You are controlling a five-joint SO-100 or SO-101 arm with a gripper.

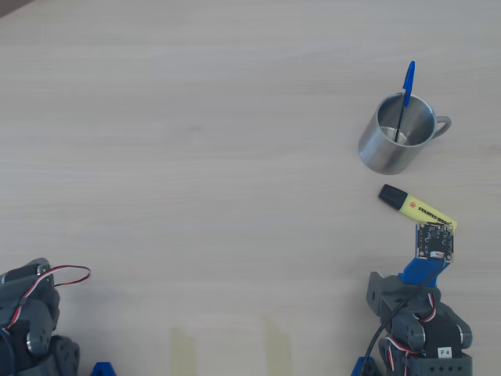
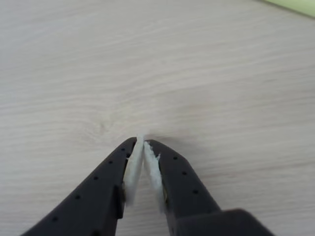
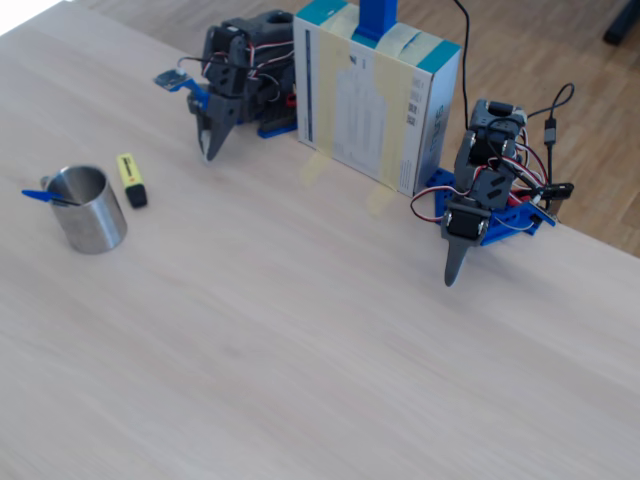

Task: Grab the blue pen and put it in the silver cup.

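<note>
Pen (image 1: 406, 92): stands in the cup (image 1: 396, 145), cap end up, leaning on the far rim in the overhead view; long axis well off upright. I judge the task done.

Cup: upright, handle to the right in the overhead view.

Highlighter (image 1: 418, 207): lies flat just near of the cup, apart from it.

Gripper (image 2: 143, 144): I see the pads pressed together on nothing in the wrist view, over bare table (image 2: 74, 73). The pen lies far of my fingers, beyond the highlighter; no reach called for.
</note>
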